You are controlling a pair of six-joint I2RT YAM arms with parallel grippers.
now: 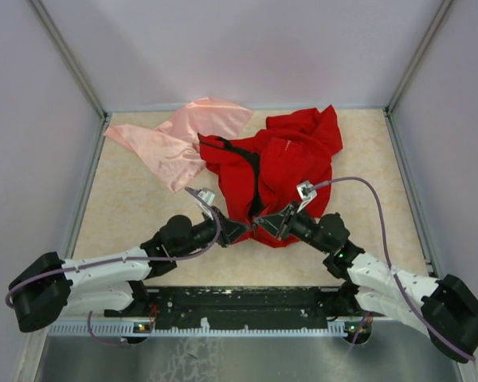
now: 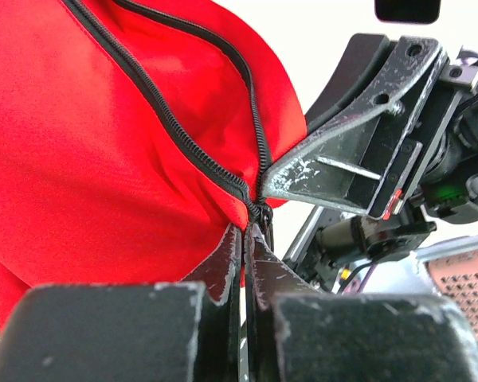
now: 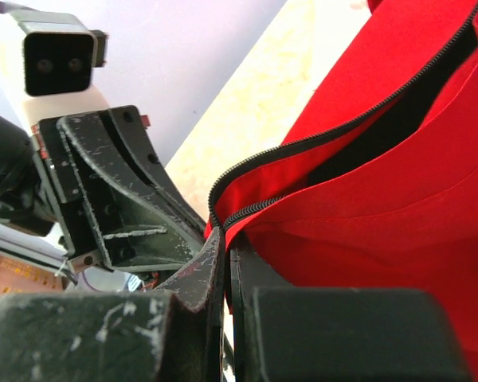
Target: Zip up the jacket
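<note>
Top external: left pincer [image 1: 240,230], right pincer [image 1: 261,224] tight on jacket [image 1: 291,155] hem, tabletop [image 1: 374,199] either side.

Bright, even light, soft shadows; wrist cams blur left tool [image 2: 250,229] & right tool [image 3: 223,243] up close.

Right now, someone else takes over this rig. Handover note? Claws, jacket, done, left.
Left claw: shut, pinching the jacket at the bottom end of its zipper.
Right claw: shut on the jacket's hem right beside it, with the two claws tip to tip.
Jacket: crumpled mid-table, hem toward the arms. A pink cloth lies beside it, on the left.
Done: both claws are set at the zipper's foot.
Left: the zipper is open and its tracks spread apart above the claws, so the full run is to close. I cannot tell whether the slider is gripped.
</note>
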